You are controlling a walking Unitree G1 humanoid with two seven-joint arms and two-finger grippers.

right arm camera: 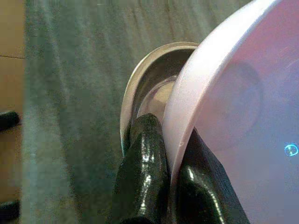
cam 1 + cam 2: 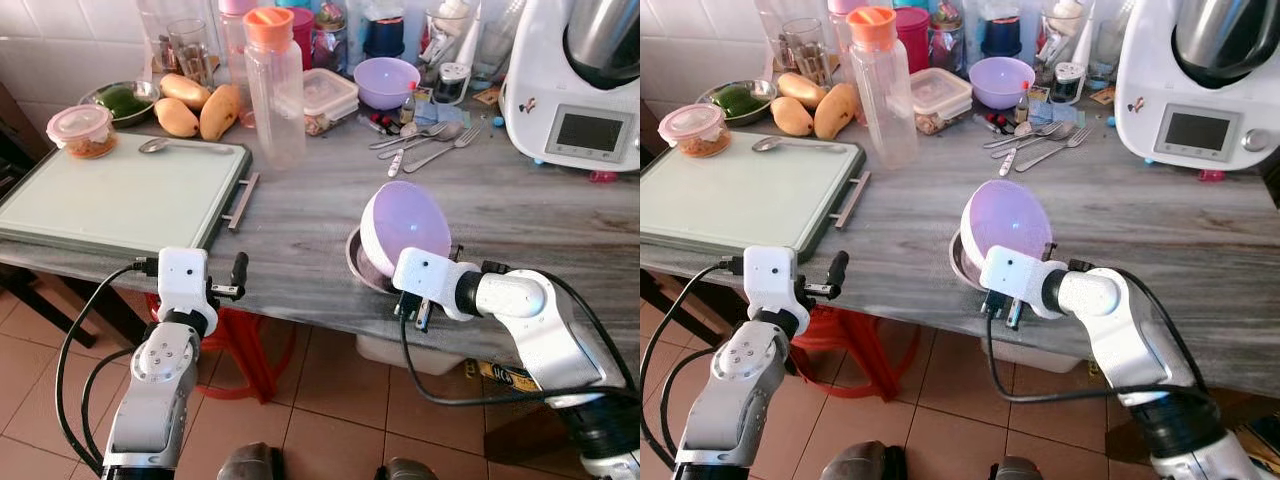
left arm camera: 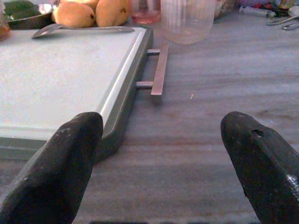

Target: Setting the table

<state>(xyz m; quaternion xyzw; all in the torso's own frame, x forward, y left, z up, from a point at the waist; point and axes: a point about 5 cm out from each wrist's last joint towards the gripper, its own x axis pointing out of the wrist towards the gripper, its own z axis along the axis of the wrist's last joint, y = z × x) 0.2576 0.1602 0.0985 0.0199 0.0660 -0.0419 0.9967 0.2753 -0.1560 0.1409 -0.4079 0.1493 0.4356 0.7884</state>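
My right gripper (image 1: 170, 140) is shut on the rim of a lilac plastic bowl (image 2: 405, 225), one finger inside the rim and one outside. The bowl stands tilted on edge, its lower side resting in a shallow steel bowl (image 2: 356, 262) near the grey counter's front edge (image 2: 300, 290). My left gripper (image 3: 161, 140) hovers open and holds nothing at the counter's front edge, just right of a pale green tray (image 2: 120, 200) and in line with its metal handle (image 3: 159, 70). A spoon (image 2: 160, 145) lies on the tray's far side.
At the back stand a clear bottle with an orange cap (image 2: 273, 90), mangoes (image 2: 195, 105), a lidded food tub (image 2: 82, 130), a second lilac bowl (image 2: 386, 80), loose cutlery (image 2: 430, 140) and a white kitchen machine (image 2: 580, 90). A red stool (image 2: 250, 350) sits under the counter.
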